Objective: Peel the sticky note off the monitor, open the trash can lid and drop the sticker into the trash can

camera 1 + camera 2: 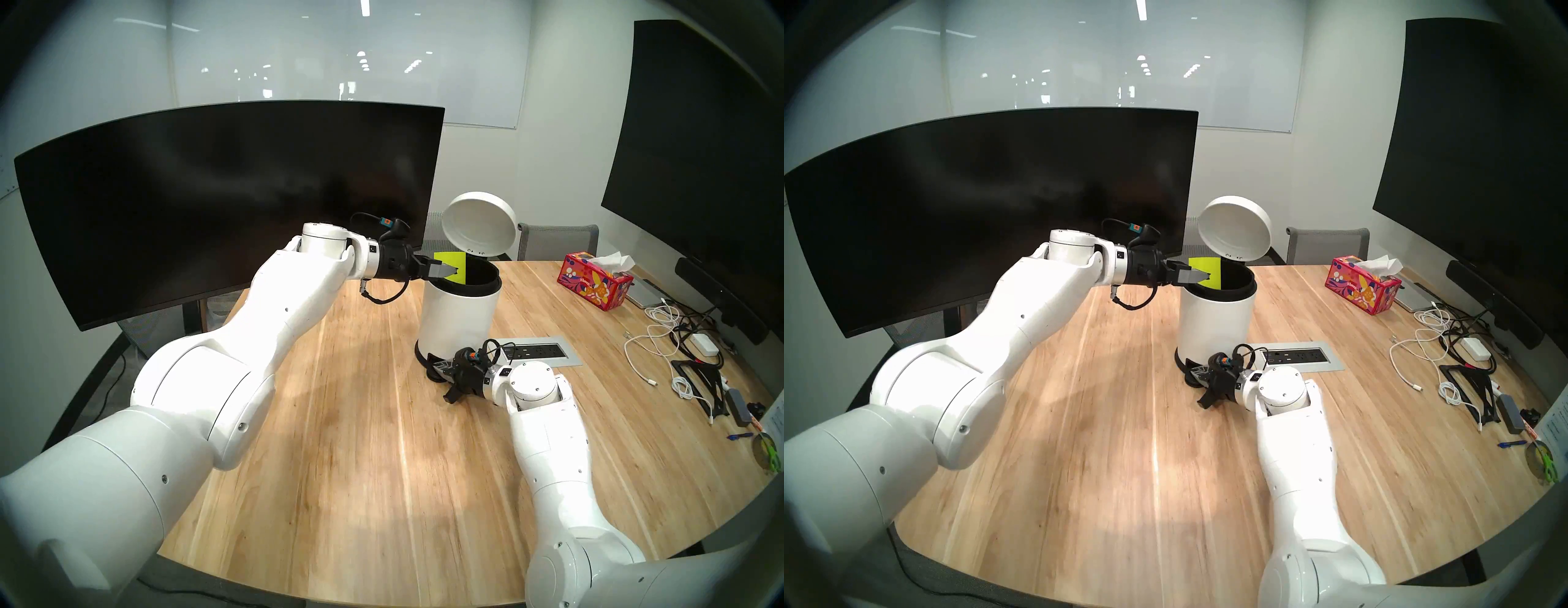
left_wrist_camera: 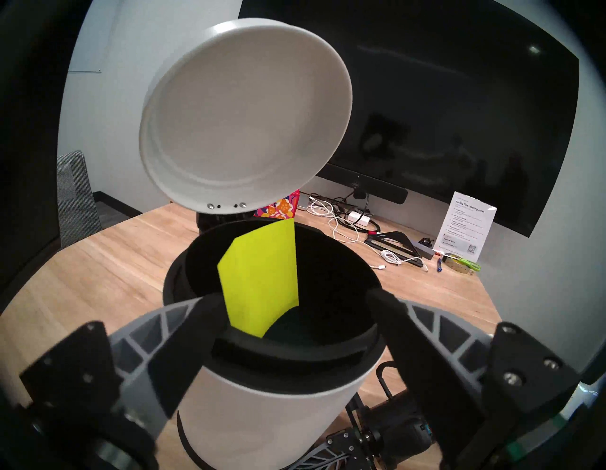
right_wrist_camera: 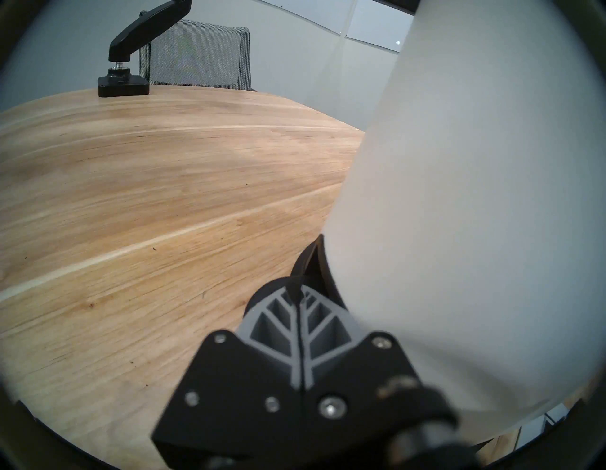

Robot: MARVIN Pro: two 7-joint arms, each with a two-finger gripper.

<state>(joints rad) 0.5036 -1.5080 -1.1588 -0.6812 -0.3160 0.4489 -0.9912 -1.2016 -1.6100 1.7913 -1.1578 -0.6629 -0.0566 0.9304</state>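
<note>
Meanwhile, we saw our left gripper (image 2: 292,305) reaching level toward the trash can (image 1: 456,314), its two fingers spread wide on either side of the bin's near rim. The sticky note (image 2: 260,279) stood upright just ahead of the fingertips, over the black inner bucket (image 2: 328,315), with its lower edge dipping inside the mouth. One long side lay against the inner face of the left finger (image 2: 183,331); whether it still clung there we could not tell, and the other finger was well clear of it. Beyond the note, the trash can lid (image 1: 479,225) stood tipped back on its hinge, its hollow underside facing the gripper. Behind our left arm, the monitor (image 1: 220,204) hung dark.

Lower down, our right gripper (image 3: 299,295) was pressed fully together, fingers flat against each other, its tips resting on the black foot pedal (image 3: 306,262) at the bin's base, with the bin's white body just beside it. It had hold of nothing. The wooden table (image 1: 360,424) lay beneath both arms.
</note>
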